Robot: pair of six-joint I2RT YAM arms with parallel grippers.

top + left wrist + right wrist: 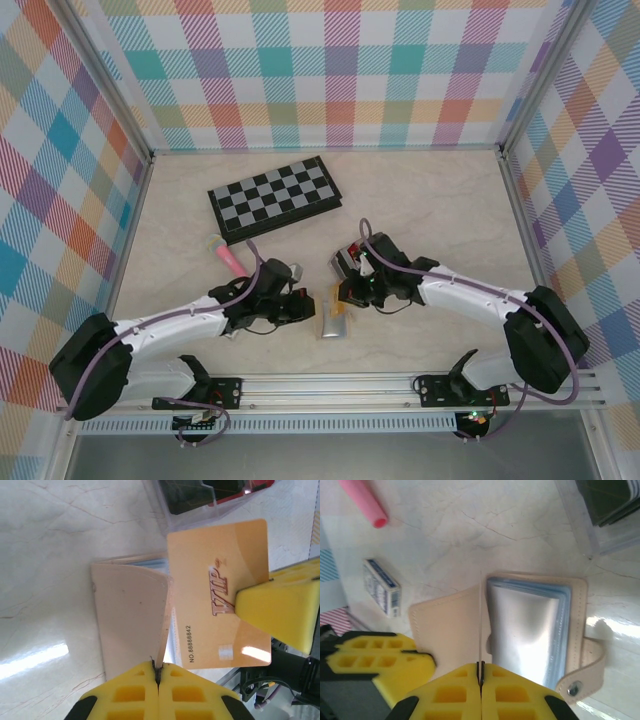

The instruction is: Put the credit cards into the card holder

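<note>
Both arms reach in low from the near edge of the bench (450, 215) and meet over the open tan wallet (450, 630). The left arm comes in from the wallet's left and the right arm from its right, and both wrists are bent downward. The left gripper (157, 669) has its jaws pressed together on the thin edge of the wallet's cover. The right gripper (480, 672), jaws closed just as tight, pinches the gold card (215, 580) by one long edge and holds it on edge over the wallet. Whether card and wallet touch cannot be told.

A clear plastic box stands just beyond the wallet with a black card (190, 495) and a red card (250, 487) in it.

The left wrist camera shows the gold card's face, with its VIP lettering and printed number. The right wrist camera sees that card only as a thin upright line rising from its jaws. It also shows the wallet's clear sleeves (525, 630) and snap tab (580, 680), with a blue-patterned card pack (382, 587) and a pink tube (362, 502) off the wallet's left side. From above, a folded chessboard (275, 197) lies well beyond the wallet.
</note>
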